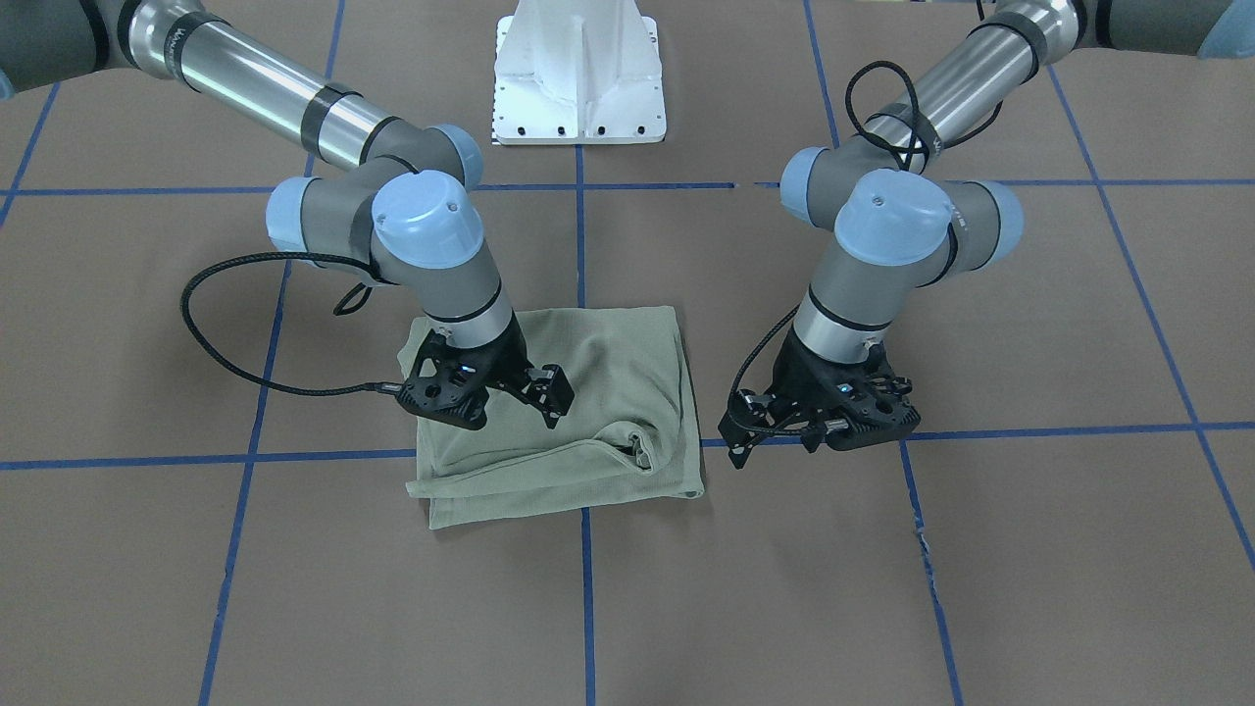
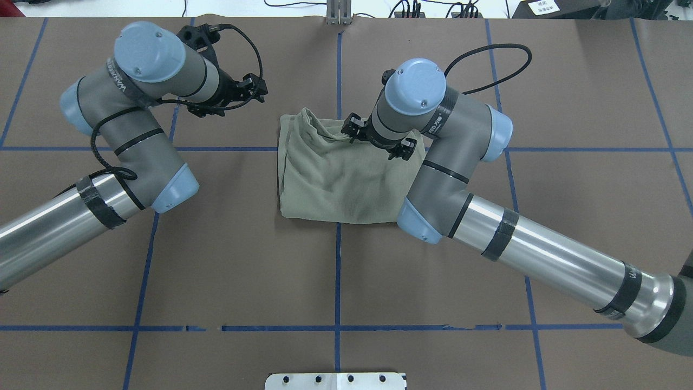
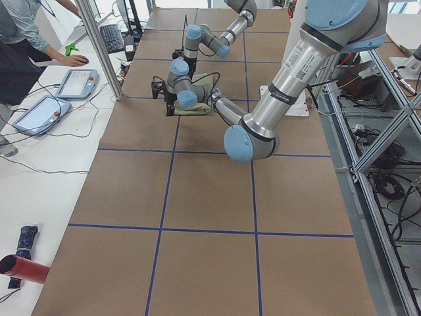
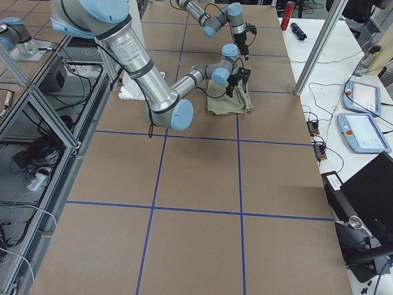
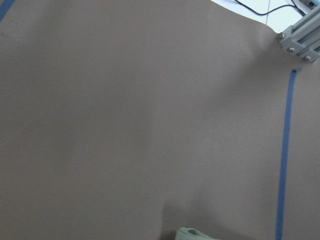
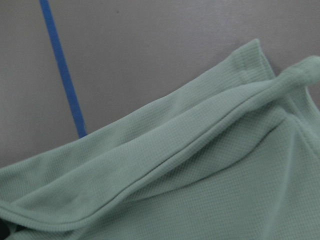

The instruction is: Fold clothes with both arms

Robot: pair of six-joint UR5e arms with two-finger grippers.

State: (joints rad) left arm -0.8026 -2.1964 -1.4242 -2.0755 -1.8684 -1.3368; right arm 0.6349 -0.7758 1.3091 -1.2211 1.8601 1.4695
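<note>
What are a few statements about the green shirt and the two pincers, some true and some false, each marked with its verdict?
1. The shirt lies folded on the table. True.
2. The left pincer is over the shirt. False: it is beside the shirt, over bare table.
3. The right pincer is over the shirt. True.
4. The shirt hangs over the table's edge. False: it lies wholly on the table, across a blue tape line.

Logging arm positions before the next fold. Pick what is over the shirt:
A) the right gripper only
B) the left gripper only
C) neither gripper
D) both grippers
A: the right gripper hangs over the shirt, while the left gripper is off to its side over bare table.
</note>
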